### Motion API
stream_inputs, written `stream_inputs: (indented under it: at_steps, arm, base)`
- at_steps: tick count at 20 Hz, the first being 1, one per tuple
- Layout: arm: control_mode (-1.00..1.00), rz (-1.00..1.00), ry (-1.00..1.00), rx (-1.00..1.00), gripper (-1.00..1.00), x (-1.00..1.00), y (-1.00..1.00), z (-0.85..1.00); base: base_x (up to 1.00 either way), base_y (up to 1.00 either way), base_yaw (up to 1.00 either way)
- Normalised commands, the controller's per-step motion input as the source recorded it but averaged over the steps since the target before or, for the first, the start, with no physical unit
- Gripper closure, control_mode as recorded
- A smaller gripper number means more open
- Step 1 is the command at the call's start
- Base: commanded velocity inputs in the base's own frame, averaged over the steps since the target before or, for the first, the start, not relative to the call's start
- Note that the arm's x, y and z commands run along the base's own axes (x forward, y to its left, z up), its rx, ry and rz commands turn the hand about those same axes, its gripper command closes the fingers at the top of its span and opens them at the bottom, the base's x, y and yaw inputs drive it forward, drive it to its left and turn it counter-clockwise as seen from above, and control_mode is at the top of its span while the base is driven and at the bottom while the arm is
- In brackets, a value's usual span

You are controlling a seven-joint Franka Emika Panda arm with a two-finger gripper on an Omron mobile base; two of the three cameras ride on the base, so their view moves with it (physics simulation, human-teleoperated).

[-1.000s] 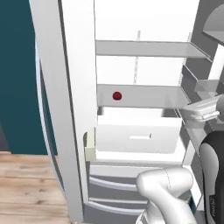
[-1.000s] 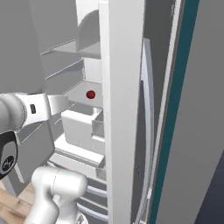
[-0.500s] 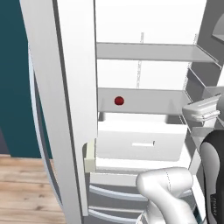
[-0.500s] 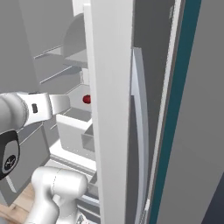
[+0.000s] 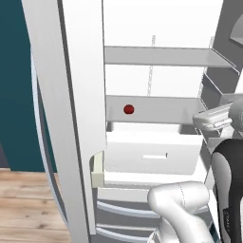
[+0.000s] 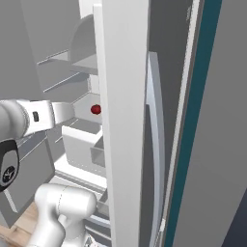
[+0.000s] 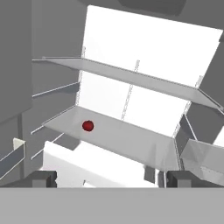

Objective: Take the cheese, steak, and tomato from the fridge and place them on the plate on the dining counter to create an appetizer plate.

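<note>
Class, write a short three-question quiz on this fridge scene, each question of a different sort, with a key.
1. True or false: the tomato lies in the drawer.
2. The gripper is: A open, B shut on the tomato, C shut on nothing.
3. Fill in: the tomato sits on the lower ____ of the fridge.

Key:
1. False; it lies on the shelf above the drawer.
2. A.
3. Shelf.

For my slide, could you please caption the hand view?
Open gripper faces the fridge, tomato alone on its shelf.
</note>
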Motion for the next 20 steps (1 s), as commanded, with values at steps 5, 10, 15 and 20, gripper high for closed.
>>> stream_inputs:
  at_steps: [5, 10, 15, 20]
  arm:
    - [-1.00, 0.00, 0.14, 0.00, -1.00, 0.23, 0.45, -0.02]
    - [-1.00, 0.00, 0.16, 0.00, -1.00, 0.22, 0.44, -0.04]
    - [-1.00, 0.00, 0.05, 0.01, -1.00, 0.14, -0.02, -0.23]
    - [-1.00, 0.00, 0.01, 0.13, -1.00, 0.17, -0.03, -0.61]
  base:
    - [0.00, 0.00, 0.00]
    - [0.00, 0.00, 0.00]
    - [0.00, 0.00, 0.00]
    - [0.00, 0.00, 0.00]
